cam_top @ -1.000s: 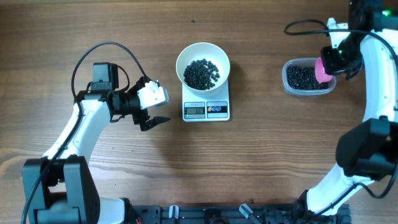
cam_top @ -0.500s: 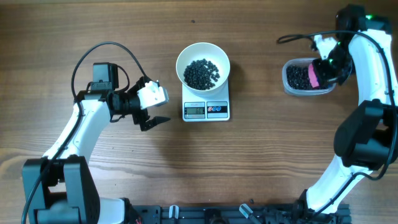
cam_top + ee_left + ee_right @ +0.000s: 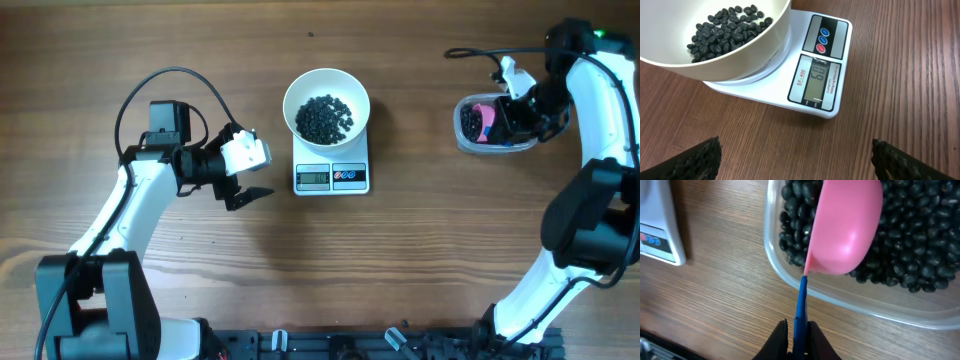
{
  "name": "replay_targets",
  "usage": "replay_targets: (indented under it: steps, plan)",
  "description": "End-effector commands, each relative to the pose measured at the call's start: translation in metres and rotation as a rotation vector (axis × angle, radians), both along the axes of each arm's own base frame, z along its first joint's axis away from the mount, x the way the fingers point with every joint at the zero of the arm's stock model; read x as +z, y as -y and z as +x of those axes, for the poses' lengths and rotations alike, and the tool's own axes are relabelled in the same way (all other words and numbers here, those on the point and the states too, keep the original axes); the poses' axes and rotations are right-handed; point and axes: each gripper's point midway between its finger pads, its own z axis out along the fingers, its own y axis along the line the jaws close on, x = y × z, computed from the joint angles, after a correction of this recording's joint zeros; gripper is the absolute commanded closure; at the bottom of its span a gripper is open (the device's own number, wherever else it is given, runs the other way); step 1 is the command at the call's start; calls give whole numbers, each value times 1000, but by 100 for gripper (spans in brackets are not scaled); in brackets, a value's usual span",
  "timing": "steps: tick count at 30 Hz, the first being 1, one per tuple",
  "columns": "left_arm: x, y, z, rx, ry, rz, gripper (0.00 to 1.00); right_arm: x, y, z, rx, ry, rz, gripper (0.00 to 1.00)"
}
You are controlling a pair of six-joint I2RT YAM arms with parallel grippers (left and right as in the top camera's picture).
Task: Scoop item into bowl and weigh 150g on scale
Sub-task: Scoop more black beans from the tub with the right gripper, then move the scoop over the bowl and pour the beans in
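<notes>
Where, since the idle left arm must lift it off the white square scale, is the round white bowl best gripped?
Probably the rim of the round white bowl at its left side, from above, one finger inside and one outside. Its wall flares, it looks too wide to span, and the black beans heap mid-bowl, leaving the rim bare. The open left gripper is on that side.

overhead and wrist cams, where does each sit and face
overhead: above the table, looking down; left arm, right arm, bowl on scale, tub.
left wrist: low beside the scale, facing its display and beans; open left gripper at bottom corners.
right wrist: above the tub, looking down its shut right gripper at the pink scoop.
shared: scale in all three.
</notes>
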Motion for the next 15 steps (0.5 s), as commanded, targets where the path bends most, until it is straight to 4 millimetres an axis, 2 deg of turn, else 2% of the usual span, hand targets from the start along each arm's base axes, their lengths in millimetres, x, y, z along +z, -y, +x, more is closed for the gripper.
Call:
replay_targets:
  steps: [1, 5, 9, 11, 15]
  plan:
    - [8, 1, -1, -15, 31, -17, 0, 4, -1, 3, -24, 44, 180, 96]
    - [8, 1, -1, -15, 31, -17, 0, 12, 40, 0, -155, 103, 272, 96]
    - [8, 1, -1, -15, 32, -16, 0, 27, 62, -4, -229, 184, 399, 96]
    - [8, 1, -1, -14, 31, -16, 0, 33, 64, -7, -233, 207, 445, 96]
    - [8, 1, -1, -15, 32, -16, 0, 47, 53, -4, -228, 248, 541, 96]
